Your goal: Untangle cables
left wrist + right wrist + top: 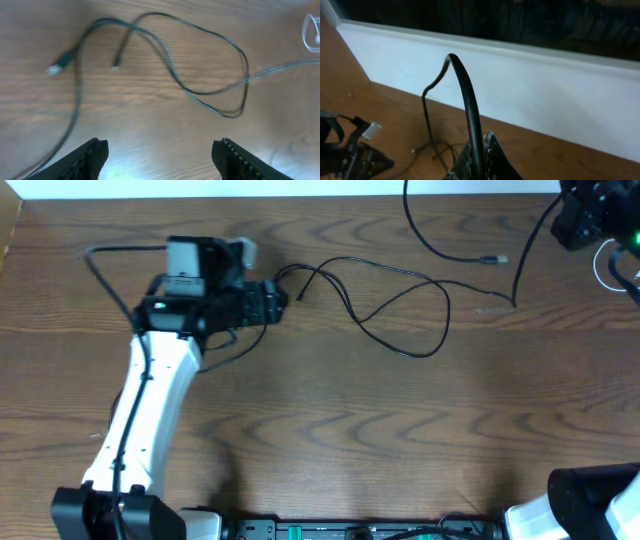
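The black cable lies in loose loops across the middle of the table, and one strand rises to my right gripper at the far right corner. That gripper is shut on the black cable and holds it above the table. My left gripper is open and empty just left of the loops. In the left wrist view its jaws hover short of the black cable, whose two plug ends lie at the left. The white cable is coiled at the right edge and also shows in the left wrist view.
Another black strand with a pale plug end curves down from the far edge. A white wall ledge runs along the table's back. The left arm's body covers the left part of the table.
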{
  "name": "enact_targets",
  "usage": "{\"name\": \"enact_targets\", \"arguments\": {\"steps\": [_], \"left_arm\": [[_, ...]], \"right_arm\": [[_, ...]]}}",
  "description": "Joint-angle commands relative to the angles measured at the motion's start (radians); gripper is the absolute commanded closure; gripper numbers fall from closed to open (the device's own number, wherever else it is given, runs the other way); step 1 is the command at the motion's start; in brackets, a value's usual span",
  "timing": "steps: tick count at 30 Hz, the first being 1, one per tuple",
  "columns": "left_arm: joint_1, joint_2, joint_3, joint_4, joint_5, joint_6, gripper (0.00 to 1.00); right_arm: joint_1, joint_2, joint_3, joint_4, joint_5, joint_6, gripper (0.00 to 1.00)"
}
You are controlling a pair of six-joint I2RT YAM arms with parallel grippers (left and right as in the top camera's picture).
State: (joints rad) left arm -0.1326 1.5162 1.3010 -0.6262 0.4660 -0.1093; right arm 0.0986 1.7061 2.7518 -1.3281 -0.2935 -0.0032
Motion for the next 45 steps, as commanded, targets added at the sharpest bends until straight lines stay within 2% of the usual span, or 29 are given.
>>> {"name": "enact_targets", "arguments": {"steps": [1,4,10,18,23,30,36,37,38,39,41,45], "left_arm": [[-0.075,0.043,0.012,0.026,0.004,0.090,0.28],[-0.132,0.081,0.012,0.053,0.000,0.151,0.27],[-0.201,0.173,0.012,0.132,-0.036,0.153,0.26],[-0.304,0.282,0.012,0.357,-0.034,0.163,0.22],[-0.372,0.368,0.012,0.470,-0.034,0.289,0.18],[-0.394,0.506,0.012,0.649,-0.103,0.303,0.16],[-0.394,0.572,0.012,0.734,-0.193,0.303,0.16],[-0.394,0.572,0.012,0.734,-0.208,0.303,0.18],[-0.394,0.572,0.012,0.734,-0.230,0.303,0.24],[-0.394,0.569,0.012,0.734,-0.250,0.303,0.40],[-0.393,0.559,0.012,0.734,-0.300,0.288,0.92],[-0.393,0.484,0.012,0.721,-0.348,0.250,0.92]], "right_arm": [[-0.008,0.023,-0.001,-0.012,-0.005,0.018,0.99],[-0.008,0.026,-0.001,-0.023,-0.005,0.018,0.99],[-0.008,0.027,-0.001,-0.034,-0.004,0.018,0.99],[-0.008,0.035,-0.001,-0.052,-0.004,0.018,0.99],[-0.008,0.035,-0.001,-0.061,-0.004,0.018,0.99],[-0.008,0.035,-0.001,-0.084,-0.004,0.018,0.99],[-0.008,0.035,-0.001,-0.097,-0.004,0.018,0.99],[-0.008,0.035,-0.001,-0.098,-0.004,0.018,0.99],[-0.008,0.035,-0.001,-0.098,-0.004,0.018,0.99],[-0.008,0.035,-0.001,-0.098,-0.004,0.018,0.99],[-0.008,0.035,-0.001,-0.098,-0.004,0.017,0.99],[-0.008,0.035,-0.001,-0.098,-0.003,0.017,0.99]]}}
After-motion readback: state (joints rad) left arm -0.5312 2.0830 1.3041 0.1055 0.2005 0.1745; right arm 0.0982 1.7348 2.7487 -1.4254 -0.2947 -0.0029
